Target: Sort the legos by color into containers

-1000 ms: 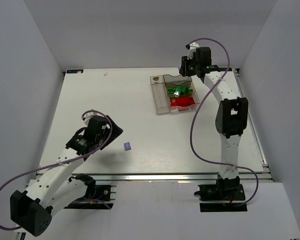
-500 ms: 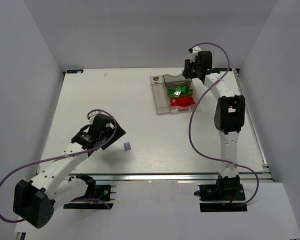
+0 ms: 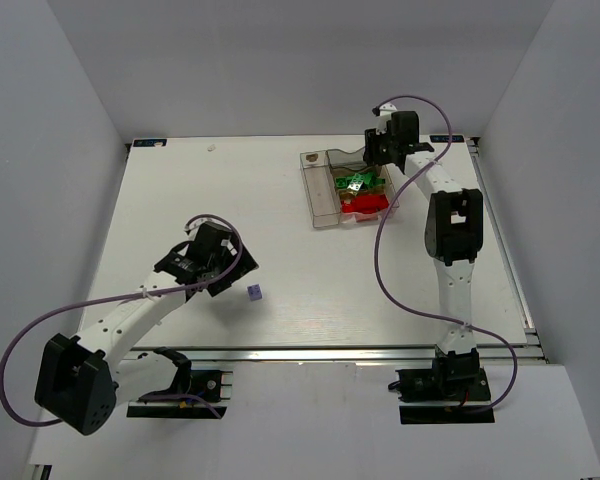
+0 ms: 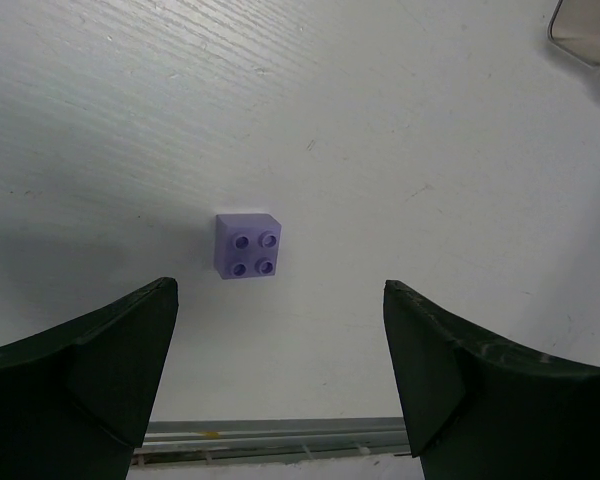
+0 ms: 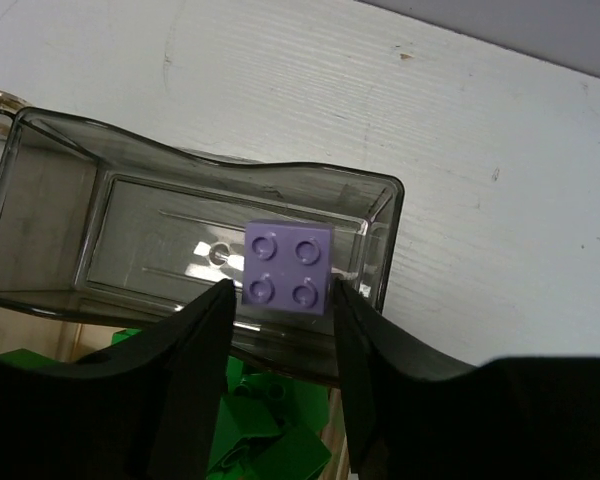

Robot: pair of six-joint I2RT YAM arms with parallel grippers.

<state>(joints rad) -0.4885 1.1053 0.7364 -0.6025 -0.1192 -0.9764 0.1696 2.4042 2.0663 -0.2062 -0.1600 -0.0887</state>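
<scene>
Grey walls (image 3: pixel 70 100) box in the white worktop (image 3: pixel 180 190), and both arms are out over it. The left arm (image 3: pixel 140 310) angles in low from the near left. The right arm (image 3: pixel 450 230) stretches all the way to the far right, purple cable (image 3: pixel 385 260) looping beside it.

Over there sit the containers (image 3: pixel 345 188), a clear block of joined bins with a long narrow compartment (image 3: pixel 320 195) on its left side. The green bricks (image 3: pixel 358 182) are piled in one short bin, and the red bricks (image 3: pixel 365 204) are in the next one, nearer the arms.

The right tool (image 5: pixel 283 290) is at the far end of that block, fingers opening around the lilac brick (image 5: pixel 288 268), studs facing the wrist camera. From the wrist view the brick sits in front of the clear far compartment (image 5: pixel 130 220), green pieces showing just below.

Down at the near side, the left tool (image 4: pixel 278 295) has its fingers spread wide apart, gripping nothing. The loose lilac brick (image 4: pixel 249 246) lies studs-up on the worktop just ahead of the fingertips, between their lines, touching neither. From above it's a tiny lilac dot (image 3: pixel 254 292) well apart from the bins.
</scene>
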